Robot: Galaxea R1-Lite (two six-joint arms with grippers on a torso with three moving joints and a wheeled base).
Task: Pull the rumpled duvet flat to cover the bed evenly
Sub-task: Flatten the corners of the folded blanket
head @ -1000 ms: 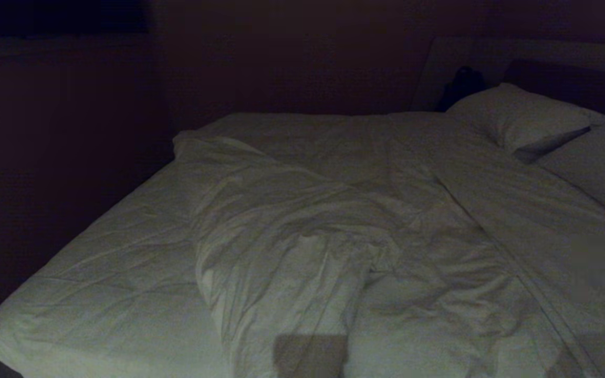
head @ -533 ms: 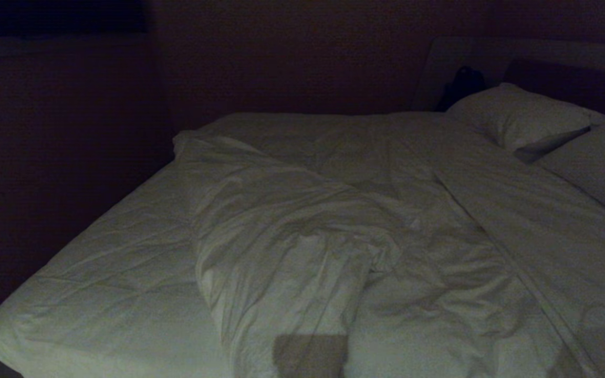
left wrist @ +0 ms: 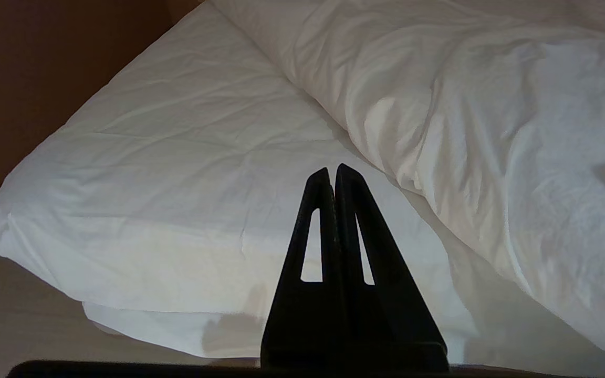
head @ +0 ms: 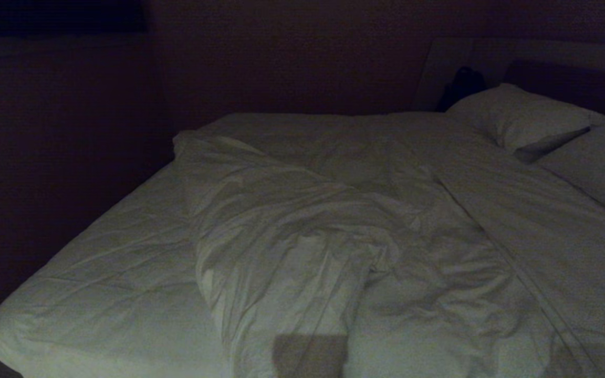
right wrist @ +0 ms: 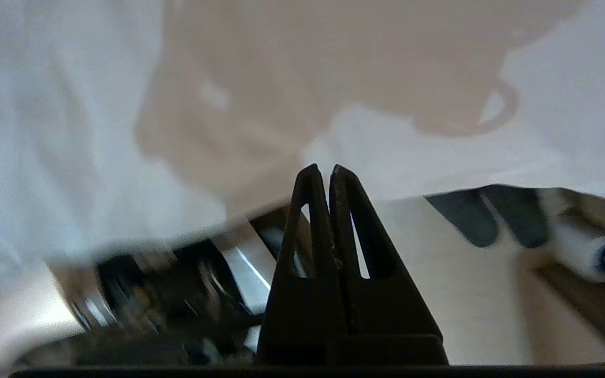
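Observation:
The duvet lies bunched in a thick creased ridge down the middle of the bed, whose near left mattress is bare. In the left wrist view the duvet rises beside the bare bed. My left gripper hangs shut and empty above the bed's near corner. My right gripper is shut with nothing showing between its fingers. It points at the lower edge of hanging white bedding, which is blurred. Neither gripper shows in the head view.
Two white pillows lie at the far right against the dark headboard, with a dark object beside them. A dark wall runs along the bed's left side. Pale floor lies below the near corner. Blurred dark shapes sit under the bedding's edge.
The head view is nearly unchanged. A faint shadow on the duvet at the lower right has shifted.

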